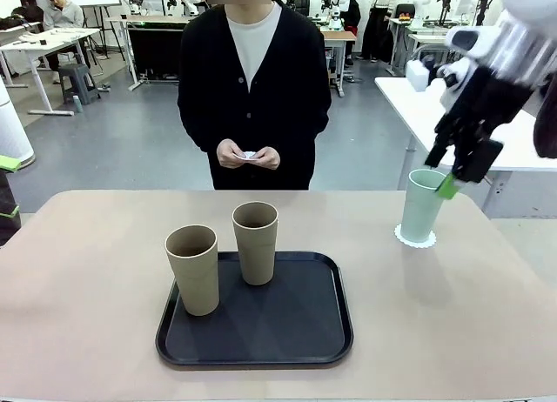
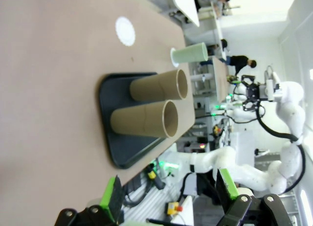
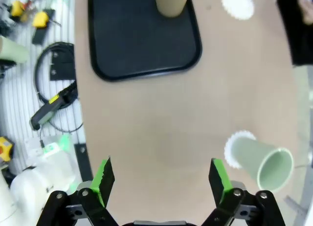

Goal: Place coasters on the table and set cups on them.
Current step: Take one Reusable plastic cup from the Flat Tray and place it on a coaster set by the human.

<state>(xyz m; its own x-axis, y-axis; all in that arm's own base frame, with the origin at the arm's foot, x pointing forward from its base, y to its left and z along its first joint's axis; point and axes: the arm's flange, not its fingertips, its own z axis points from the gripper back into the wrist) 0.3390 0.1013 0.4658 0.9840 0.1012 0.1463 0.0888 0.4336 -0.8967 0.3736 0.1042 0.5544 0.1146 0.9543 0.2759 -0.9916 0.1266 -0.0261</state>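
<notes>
A mint green cup stands on a lacy white coaster at the table's right side. My right gripper hangs open and empty just above and beside its rim; in the right wrist view the cup and its coaster lie outside the right gripper. Two tan cups stand upright on the black tray. Another coaster lies bare on the table beyond the tray. The person holds a white coaster in both hands. My left gripper is open, back from the table's left end.
The person stands at the middle of the far edge. The tray takes up the table's centre front. Bare tabletop lies left of the tray and between the tray and the mint cup. Cables and tools lie on the ribbed metal bench off the near edge.
</notes>
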